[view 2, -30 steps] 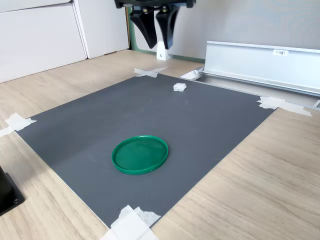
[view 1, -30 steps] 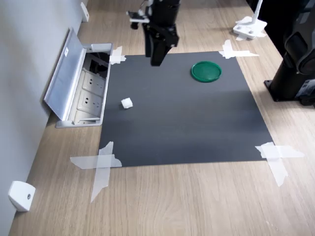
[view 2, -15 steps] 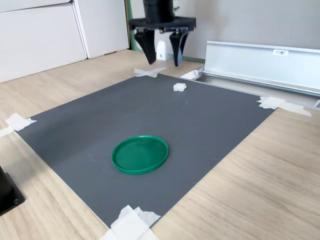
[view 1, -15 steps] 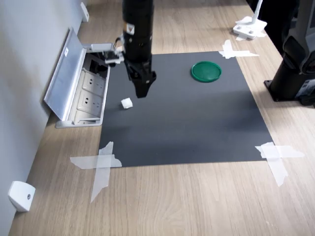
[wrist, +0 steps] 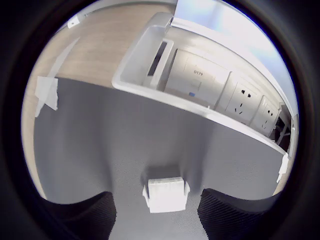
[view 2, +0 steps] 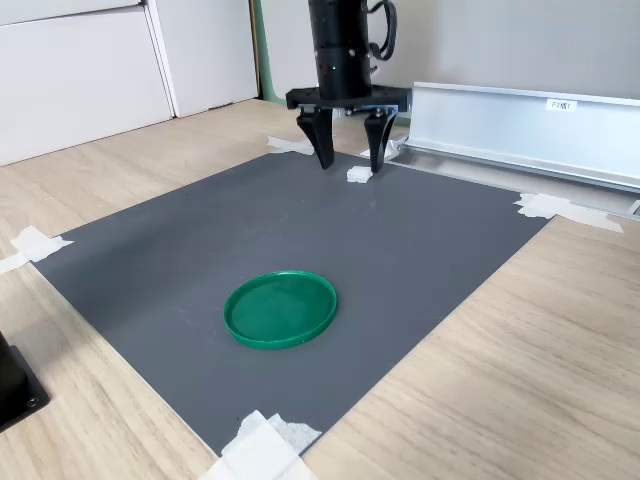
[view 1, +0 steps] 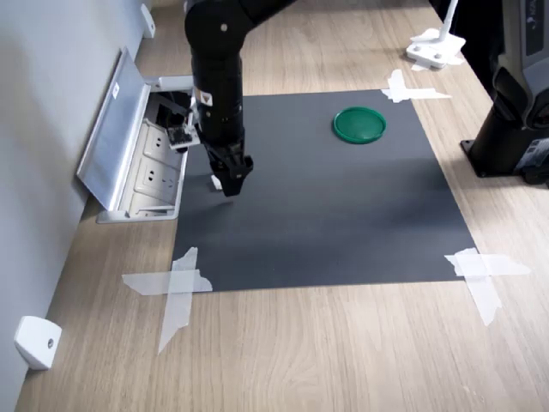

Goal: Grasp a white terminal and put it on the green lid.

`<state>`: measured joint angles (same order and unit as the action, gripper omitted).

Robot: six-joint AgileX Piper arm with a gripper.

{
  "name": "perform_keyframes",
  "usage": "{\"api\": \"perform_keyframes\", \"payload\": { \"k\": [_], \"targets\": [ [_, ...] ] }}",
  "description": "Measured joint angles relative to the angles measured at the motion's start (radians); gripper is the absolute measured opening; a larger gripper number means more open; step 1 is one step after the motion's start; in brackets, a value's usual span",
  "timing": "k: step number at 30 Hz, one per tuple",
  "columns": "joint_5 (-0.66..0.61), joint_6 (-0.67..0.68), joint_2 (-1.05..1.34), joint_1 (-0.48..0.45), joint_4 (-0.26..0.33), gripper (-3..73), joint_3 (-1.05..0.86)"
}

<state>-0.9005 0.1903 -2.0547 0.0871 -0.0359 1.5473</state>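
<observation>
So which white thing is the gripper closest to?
The white terminal, the tiny block on the dark mat between the open gripper; tape crosses sit at mat corners.

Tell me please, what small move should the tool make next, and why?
Probably a short further descent, then closing. The tool is open above the mat, and the wrist view shows the white terminal lying between its two fingers, not yet gripped. The green lid lies apart, with nothing on it.

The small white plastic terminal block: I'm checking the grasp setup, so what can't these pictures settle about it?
- First exterior view: the small white plastic terminal block is mostly hidden behind the black gripper.
- Second exterior view: one black finger overlaps the block; contact unclear.
- Wrist view: fingertips in view on either side of the block.
</observation>
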Motion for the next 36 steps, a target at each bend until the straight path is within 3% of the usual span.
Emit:
{"api": "perform_keyframes", "payload": {
  "k": [11, 14, 20, 28, 36],
  "targets": [
    [0.022, 0.046, -0.017, 0.000, 0.000, 67.2, 0.006],
    [0.022, 0.060, -0.017, 0.000, 0.003, 59.1, 0.008],
    [0.022, 0.062, -0.017, 0.000, 0.024, 31.9, 0.008],
    [0.000, 0.054, -0.002, 0.000, 0.027, 31.9, 0.008],
    [-0.060, 0.068, 0.158, 0.000, 0.042, 31.9, -0.041]
  ]
}}
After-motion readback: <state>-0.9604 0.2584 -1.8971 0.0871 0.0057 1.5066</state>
